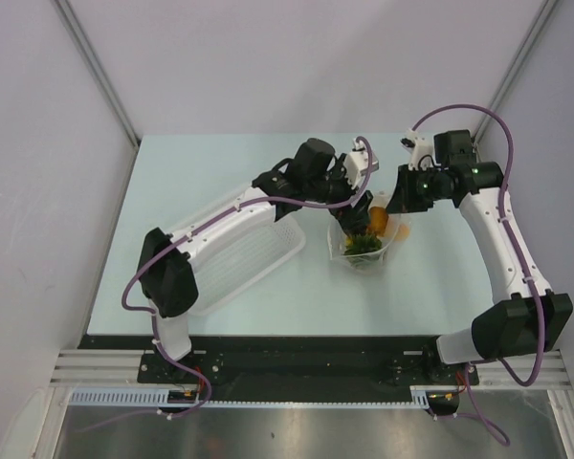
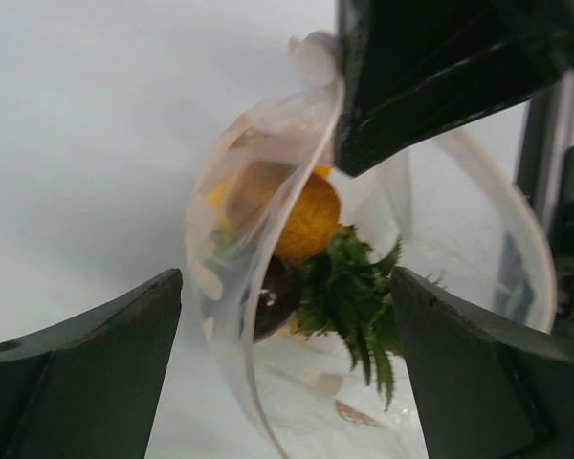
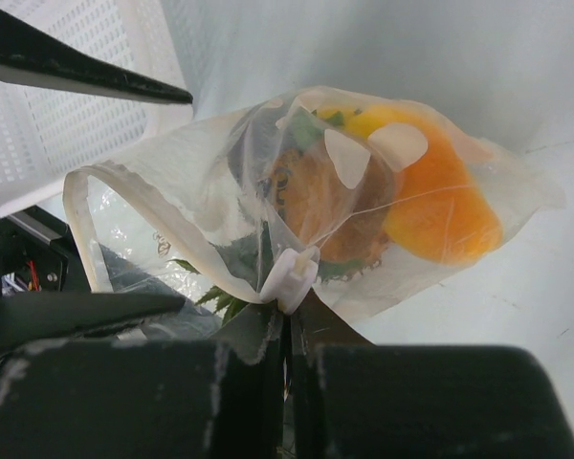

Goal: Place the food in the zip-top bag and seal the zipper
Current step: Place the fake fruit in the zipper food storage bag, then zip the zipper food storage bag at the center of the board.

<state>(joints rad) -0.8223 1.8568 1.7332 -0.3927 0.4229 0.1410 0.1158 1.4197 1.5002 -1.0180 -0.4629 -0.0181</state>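
Right hand [image 3: 289,320] clamped on zipper [image 3: 74,220] of zip-top bag [image 3: 268,163], mouth toward wide-open, empty left hand [image 2: 285,277]

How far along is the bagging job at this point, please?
Done: pineapple, orange piece and dark fruit sit inside the zip-top bag. In hand: the right claw pinches the rim by the white slider. Remaining: the zipper gapes open and needs sealing.

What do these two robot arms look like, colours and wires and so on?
Both the left arm and right arm have slim white links between bulky black joints. A purple cable loops loosely along each. The jaws are flat, matt black wedges, slightly scuffed. A small green light glows near the right wrist.
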